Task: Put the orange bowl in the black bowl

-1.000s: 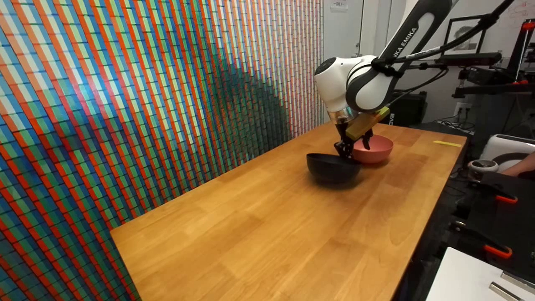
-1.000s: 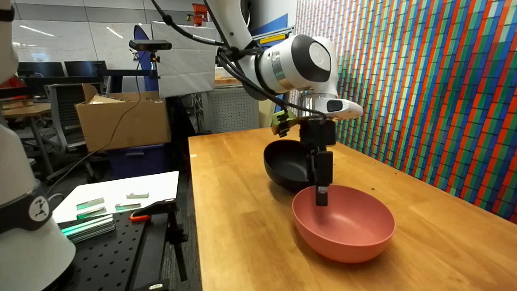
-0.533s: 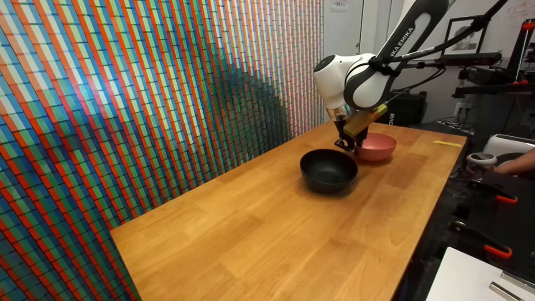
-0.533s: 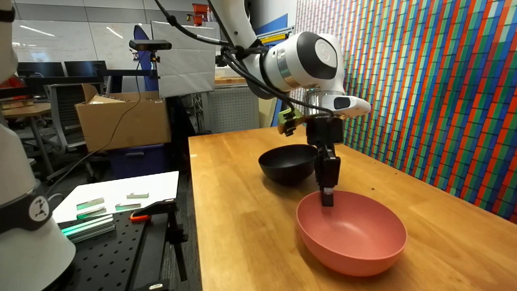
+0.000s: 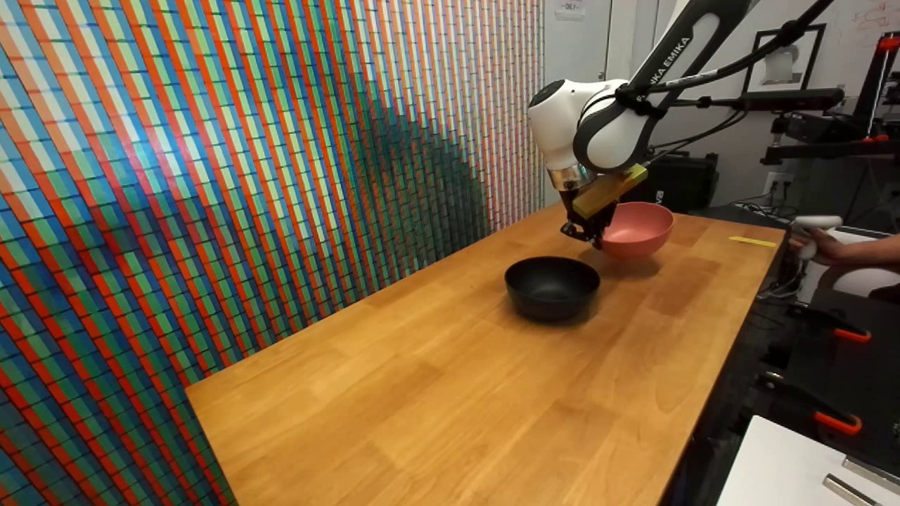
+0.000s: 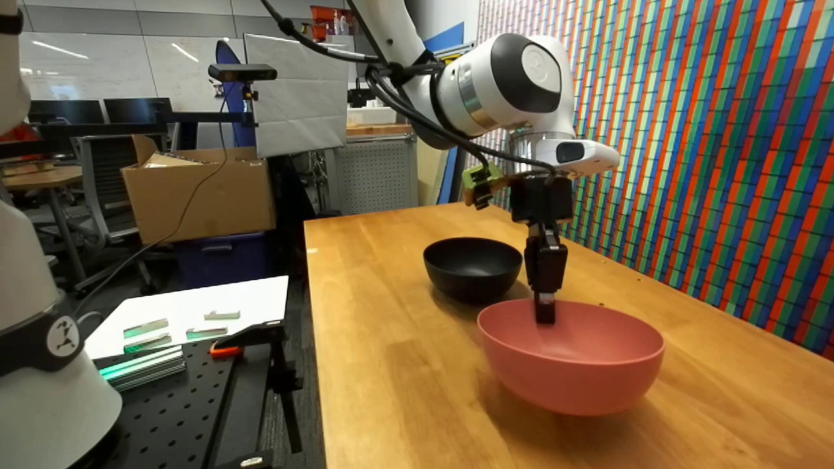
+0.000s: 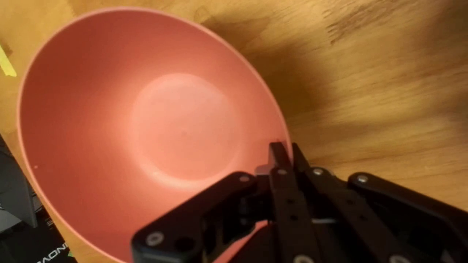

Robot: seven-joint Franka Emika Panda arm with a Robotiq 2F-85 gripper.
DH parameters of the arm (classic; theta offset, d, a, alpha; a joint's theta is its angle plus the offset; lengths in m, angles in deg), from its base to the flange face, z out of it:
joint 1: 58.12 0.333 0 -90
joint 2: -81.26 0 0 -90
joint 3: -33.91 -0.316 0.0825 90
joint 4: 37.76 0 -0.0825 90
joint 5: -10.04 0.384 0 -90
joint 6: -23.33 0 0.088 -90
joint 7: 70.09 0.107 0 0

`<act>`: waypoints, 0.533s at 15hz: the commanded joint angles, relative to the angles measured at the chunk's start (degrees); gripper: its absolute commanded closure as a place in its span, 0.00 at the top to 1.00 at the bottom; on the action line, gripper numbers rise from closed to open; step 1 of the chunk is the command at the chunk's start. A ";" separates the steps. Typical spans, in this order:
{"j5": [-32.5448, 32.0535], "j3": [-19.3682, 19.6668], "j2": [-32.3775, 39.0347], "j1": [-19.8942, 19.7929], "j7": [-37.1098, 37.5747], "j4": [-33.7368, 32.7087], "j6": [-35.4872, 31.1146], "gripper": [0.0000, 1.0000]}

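The orange bowl (image 6: 586, 378) hangs slightly above the wooden table, its shadow spread beneath it in both exterior views. My gripper (image 7: 287, 146) is shut on its rim, one finger inside the bowl and one outside, as the wrist view shows. The bowl's salmon interior (image 7: 182, 124) holds nothing. On the table close by, the black bowl (image 5: 552, 292) sits upright with a bare inside. In an exterior view the black bowl (image 6: 472, 268) stands beyond the gripper, apart from the orange one. It is out of the wrist view.
A colourful patterned wall (image 5: 295, 176) runs along one long side of the wooden table (image 5: 450, 393). A yellow strip (image 5: 752, 241) lies near the table's far end. A person's hand (image 5: 830, 246) holds a white device beyond the edge.
The jaws have closed on the orange bowl's rim, and the bowl has risen off the table. The black bowl, tilted against the gripper a second ago, now stands level and free of it.
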 commanded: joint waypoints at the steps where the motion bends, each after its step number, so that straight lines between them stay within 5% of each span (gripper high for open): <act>1: 6.10 -1.29 -6.08 -1.58 -5.63 -0.36 2.40 0.01; 8: 15.60 -6.10 -19.51 -0.72 -12.64 -0.67 2.15 0.01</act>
